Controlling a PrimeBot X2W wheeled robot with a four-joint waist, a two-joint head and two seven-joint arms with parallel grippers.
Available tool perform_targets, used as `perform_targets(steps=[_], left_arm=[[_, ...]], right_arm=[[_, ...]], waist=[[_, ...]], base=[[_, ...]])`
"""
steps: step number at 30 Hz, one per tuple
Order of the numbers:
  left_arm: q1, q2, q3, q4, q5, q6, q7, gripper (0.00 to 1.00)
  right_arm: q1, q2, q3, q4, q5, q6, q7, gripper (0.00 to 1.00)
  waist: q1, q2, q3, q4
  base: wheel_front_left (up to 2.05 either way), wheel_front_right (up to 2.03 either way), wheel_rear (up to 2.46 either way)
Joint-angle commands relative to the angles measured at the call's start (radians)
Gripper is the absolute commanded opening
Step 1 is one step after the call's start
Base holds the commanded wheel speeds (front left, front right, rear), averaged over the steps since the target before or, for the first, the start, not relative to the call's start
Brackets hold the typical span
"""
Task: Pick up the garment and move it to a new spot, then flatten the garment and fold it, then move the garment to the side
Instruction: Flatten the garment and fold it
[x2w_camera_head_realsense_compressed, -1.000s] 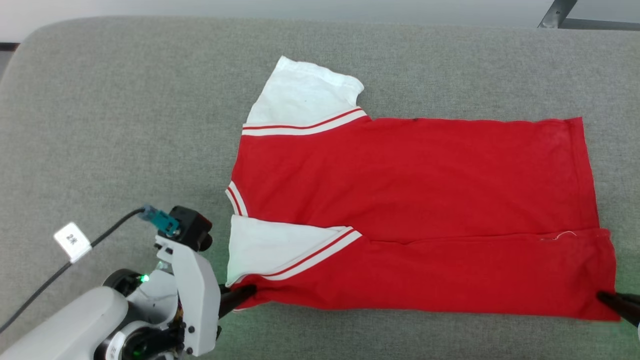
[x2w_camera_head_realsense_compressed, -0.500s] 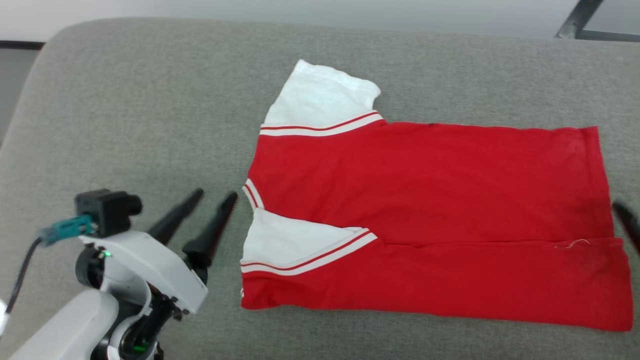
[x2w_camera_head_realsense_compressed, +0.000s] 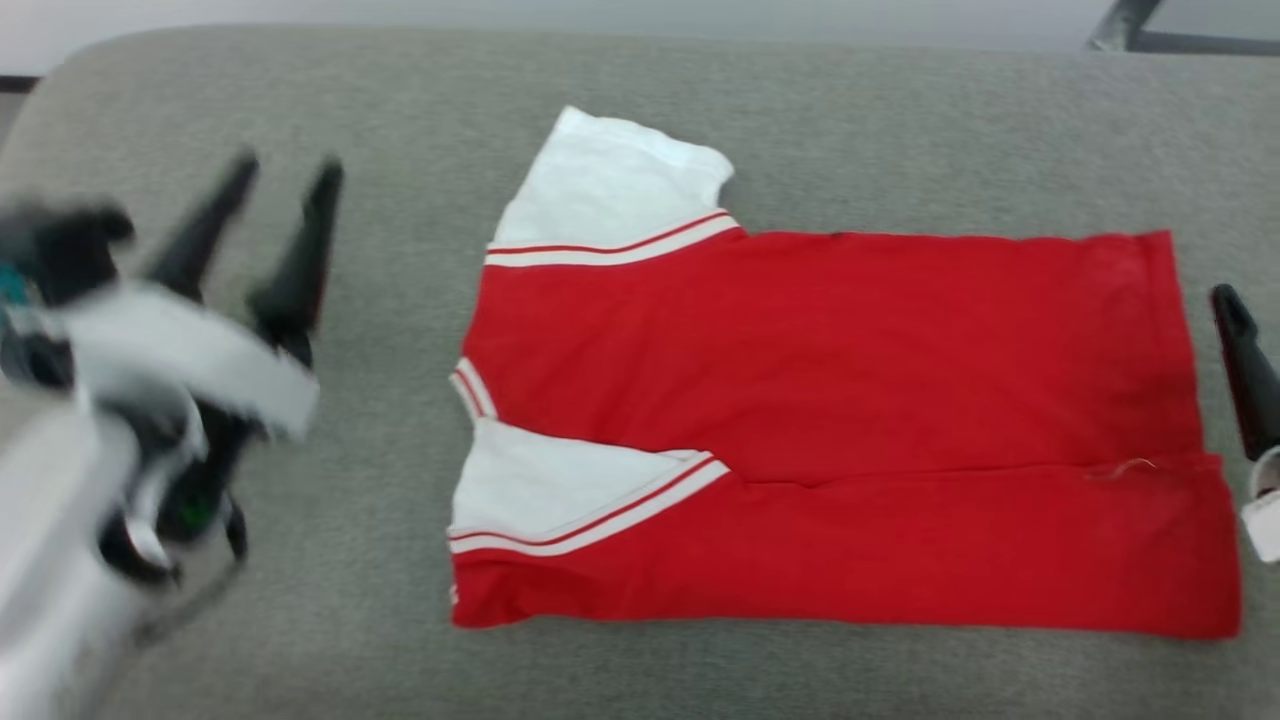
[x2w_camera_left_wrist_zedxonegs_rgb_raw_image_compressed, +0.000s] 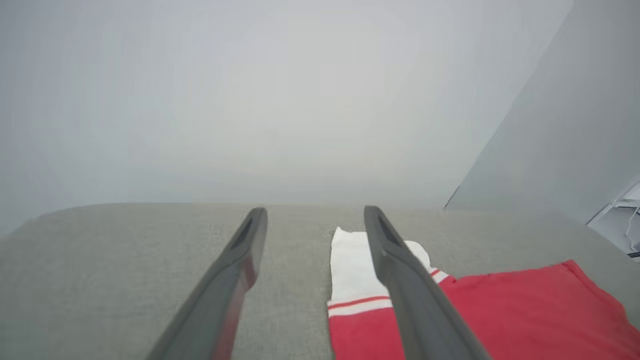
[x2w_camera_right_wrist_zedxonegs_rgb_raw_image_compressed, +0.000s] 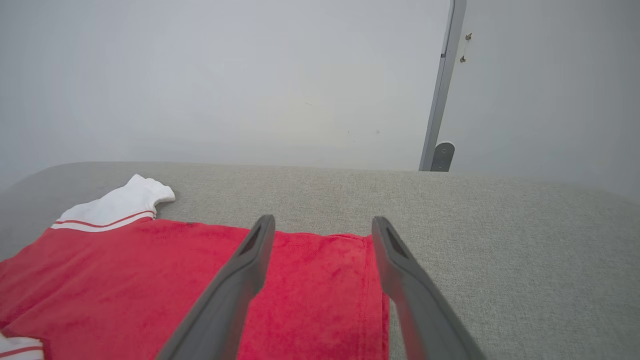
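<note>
Red jersey T-shirt (x2w_camera_head_realsense_compressed: 830, 400) lies flat, centre-right in the head view, on the grey tabletop (x2w_camera_head_realsense_compressed: 300, 640). Its lower long edge is folded up over the body, probably a first fold. Left gripper (x2w_camera_head_realsense_compressed: 288, 170), upper left, and right gripper (x2w_camera_right_wrist_zedxonegs_rgb_raw_image_compressed: 322, 222), by the hem, both gape wide and hold nothing, which leaves the fold undisturbed.

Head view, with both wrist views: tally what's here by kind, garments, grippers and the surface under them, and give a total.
garment, red with white sleeves: 1
grippers, both open and holding nothing, left gripper and right gripper: 2
grey padded surface: 1
Total: 4
</note>
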Motion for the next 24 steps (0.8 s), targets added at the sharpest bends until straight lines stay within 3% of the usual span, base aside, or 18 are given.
perform_targets(steps=[1,6,14,18,24], left_arm=[[-0.093,0.0,-0.004,0.038,0.016,-0.027,0.032,1.0],[-0.266,-0.008,-0.019,0.146,0.042,-0.075,0.107,1.0],[-0.564,-0.071,-0.138,0.483,0.123,-0.208,0.286,1.0],[-0.654,-0.095,-0.211,0.66,0.136,-0.254,0.421,1.0],[-0.724,-0.1,-0.295,0.824,0.091,-0.276,0.689,1.0]], right_arm=[[-0.02,0.015,0.02,0.006,0.001,0.0,-0.018,1.0],[-0.044,0.033,0.052,0.016,0.007,0.0,-0.041,1.0],[-0.073,0.045,0.103,0.05,0.023,0.0,-0.084,1.0],[-0.093,0.048,0.136,0.06,0.029,0.0,-0.098,1.0],[-0.1,0.047,0.161,0.072,0.043,0.0,-0.108,1.0]], waist=[[0.0,0.0,0.033,-0.065],[0.0,0.0,0.07,-0.134],[0.0,0.0,0.13,-0.244],[0.0,0.0,0.155,-0.29],[0.0,0.0,0.181,-0.336]], base=[[0.0,0.0,0.0],[0.0,0.0,0.0],[0.0,0.0,0.0],[0.0,0.0,0.0],[0.0,0.0,0.0]])
